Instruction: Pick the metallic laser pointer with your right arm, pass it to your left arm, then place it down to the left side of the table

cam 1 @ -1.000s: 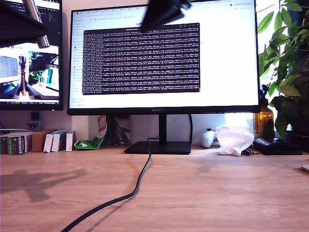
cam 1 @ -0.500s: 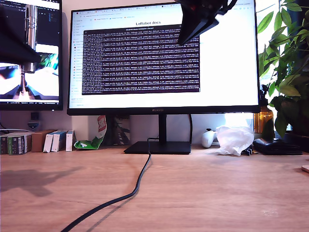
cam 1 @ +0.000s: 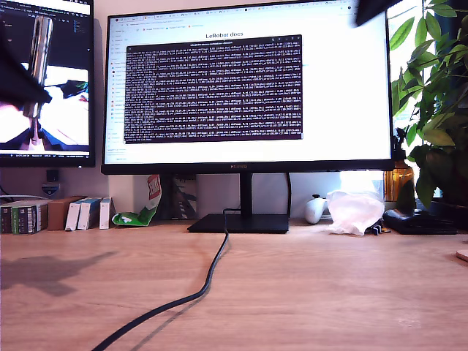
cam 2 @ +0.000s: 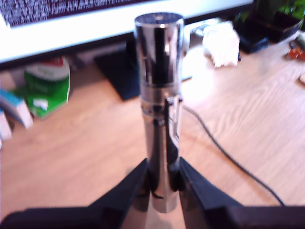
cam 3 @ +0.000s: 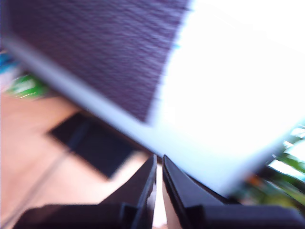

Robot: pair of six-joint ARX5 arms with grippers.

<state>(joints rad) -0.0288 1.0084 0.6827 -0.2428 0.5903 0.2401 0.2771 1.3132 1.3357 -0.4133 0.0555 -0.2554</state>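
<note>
**Chrome pointer held aloft above a wood-grain desk**

My first gripper (cam 2: 161,183) clamps the lower barrel of the shiny chrome-silver metallic laser pointer (cam 2: 159,100), its two pointed black jaws pressed against either side of the cylinder. The pointer stands upright between them, flat end cap uppermost, its thin metal pocket clip lying along the barrel just above the jaws. In the exterior view the same pointer (cam 1: 38,62) shows high at that view's left, tilted slightly, in front of the smaller dark side screen (cam 1: 55,139), with the dark shape of the gripper (cam 1: 18,84) beside it (too blurred there to make out the jaws).

My second gripper (cam 3: 158,183) holds nothing: its long black jaws are drawn nearly together, only a thin sliver of light between them. Its wrist view is smeared with motion blur and looks toward the large bright computer monitor (cam 3: 238,81). A dark sliver of an arm (cam 1: 376,9) cuts the top edge of the exterior view, toward that view's right.

Below lies the wide light-brown wood-grain table (cam 1: 329,292), well apart from the pointer. A black cable (cam 1: 191,296) snakes across it from the base of the monitor (cam 1: 248,88), and a leafy green plant (cam 1: 435,102) stands at the exterior view's right.
</note>
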